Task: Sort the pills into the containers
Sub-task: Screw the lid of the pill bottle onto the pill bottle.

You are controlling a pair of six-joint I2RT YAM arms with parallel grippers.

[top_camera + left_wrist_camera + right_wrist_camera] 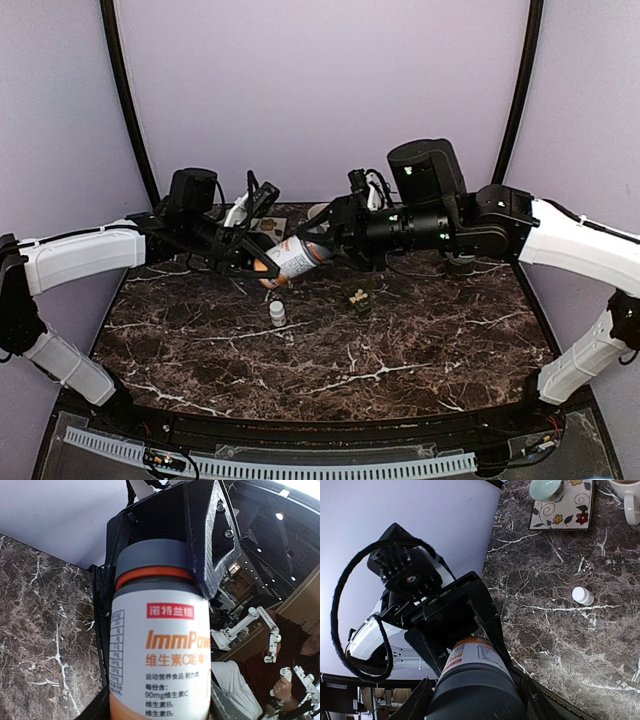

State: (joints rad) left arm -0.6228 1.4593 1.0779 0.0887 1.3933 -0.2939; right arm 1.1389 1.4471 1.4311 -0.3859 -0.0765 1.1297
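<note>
- Left gripper (pixel 268 262) clamped on the body of the vitamin bottle (pixel 293 257); right gripper (pixel 322 250) clamped on its grey cap (pixel 152 557).
- Bottle is held tilted in the air over the far half of the marble worktop (pixel 420 350).
- Dark green pill box (pixel 358 298) sits near mid-worktop, under the right gripper, with pale bits inside.
- Small white vial (pixel 277 314) stands upright left of the box, apart from it.
- Mug (pixel 627 495) and bowl (pixel 546 489) are at the far edge.
</note>
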